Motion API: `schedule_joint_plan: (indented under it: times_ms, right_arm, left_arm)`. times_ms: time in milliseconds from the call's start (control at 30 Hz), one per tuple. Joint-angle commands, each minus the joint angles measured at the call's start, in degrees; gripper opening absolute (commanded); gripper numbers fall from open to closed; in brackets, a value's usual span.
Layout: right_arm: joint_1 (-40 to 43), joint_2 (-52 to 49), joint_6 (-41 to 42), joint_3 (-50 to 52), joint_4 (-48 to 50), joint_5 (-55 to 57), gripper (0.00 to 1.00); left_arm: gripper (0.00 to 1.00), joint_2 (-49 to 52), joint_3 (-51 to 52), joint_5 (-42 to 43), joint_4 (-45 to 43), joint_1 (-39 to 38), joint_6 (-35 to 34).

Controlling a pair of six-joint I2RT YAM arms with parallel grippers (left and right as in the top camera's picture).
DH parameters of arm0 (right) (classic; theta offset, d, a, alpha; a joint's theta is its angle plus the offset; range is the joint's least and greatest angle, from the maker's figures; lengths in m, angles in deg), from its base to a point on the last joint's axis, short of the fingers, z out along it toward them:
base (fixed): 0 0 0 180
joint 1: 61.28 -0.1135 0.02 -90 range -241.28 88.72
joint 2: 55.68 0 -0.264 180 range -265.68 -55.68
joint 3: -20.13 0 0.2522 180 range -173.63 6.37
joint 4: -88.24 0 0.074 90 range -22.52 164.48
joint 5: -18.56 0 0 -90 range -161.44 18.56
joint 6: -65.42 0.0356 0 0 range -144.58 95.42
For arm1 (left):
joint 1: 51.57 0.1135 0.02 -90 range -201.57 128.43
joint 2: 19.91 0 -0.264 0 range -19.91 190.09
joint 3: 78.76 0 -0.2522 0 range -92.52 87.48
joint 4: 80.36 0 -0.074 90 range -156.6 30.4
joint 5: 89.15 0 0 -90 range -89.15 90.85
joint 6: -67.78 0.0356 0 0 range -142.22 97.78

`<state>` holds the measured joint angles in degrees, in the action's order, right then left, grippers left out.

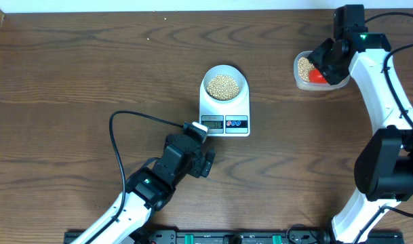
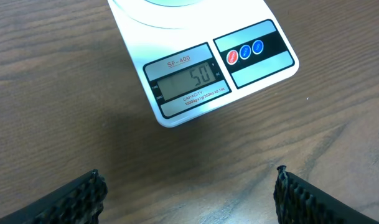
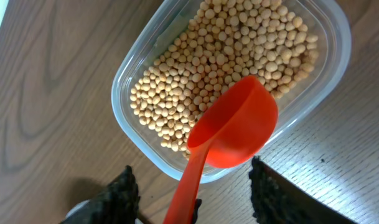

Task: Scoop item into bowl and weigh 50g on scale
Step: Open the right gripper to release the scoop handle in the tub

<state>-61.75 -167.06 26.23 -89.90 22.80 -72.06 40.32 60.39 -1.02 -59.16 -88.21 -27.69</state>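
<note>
On our right gripper (image 3: 190,168) the jaws stand parted either side of the handle of the red scoop (image 3: 236,124), not pinching it; our left gripper (image 2: 188,174) is spread wide, empty. The beans (image 1: 224,87), heaped in the bowl (image 1: 224,68) on the scale (image 2: 201,62) reading 50 and in the clear tub (image 3: 124,93), look light, hard and apt to roll, so we judge them best moved with the scoop, taken by its stiff handle.

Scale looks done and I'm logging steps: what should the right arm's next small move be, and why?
Probably lift the right end effector clear of the scoop. The scale reads 50, the scoop rests in the tub, and the jaws stand apart beside its handle, so scooping seems finished.
</note>
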Motion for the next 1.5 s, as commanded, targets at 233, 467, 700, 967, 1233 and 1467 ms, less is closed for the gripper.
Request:
schedule_joint_plan:
  times_ms: [233,467,700,967,1233,1467]
  right_arm:
    - [2.9,1.1,-6.9,0.4,-0.2,-6.3,0.68]
    - [4.5,1.1,-13.7,0.4,-1.0,-8.6,0.73]
    - [6.1,1.1,-19.3,0.4,-3.7,-8.6,0.80]
    - [7.2,1.1,-20.3,0.4,-4.4,-8.6,0.80]
    - [7.3,1.1,-25.7,0.4,-3.8,-11.4,0.79]
    - [7.3,1.1,-35.3,0.4,1.8,-26.8,0.75]
  left_arm:
    - [0.88,-0.4,-1.2,-1.2,0.0,0.0,1.0]
    - [0.88,-0.4,-1.2,-1.1,0.0,0.0,1.0]
    - [0.88,-0.4,-1.2,-1.2,0.0,0.0,1.0]
    - [0.88,-0.4,-1.2,-1.2,0.0,0.0,1.0]
    - [0.88,-0.4,-1.2,-1.2,0.0,0.0,1.0]
    - [0.88,-0.4,-1.2,-1.2,0.0,0.0,1.0]
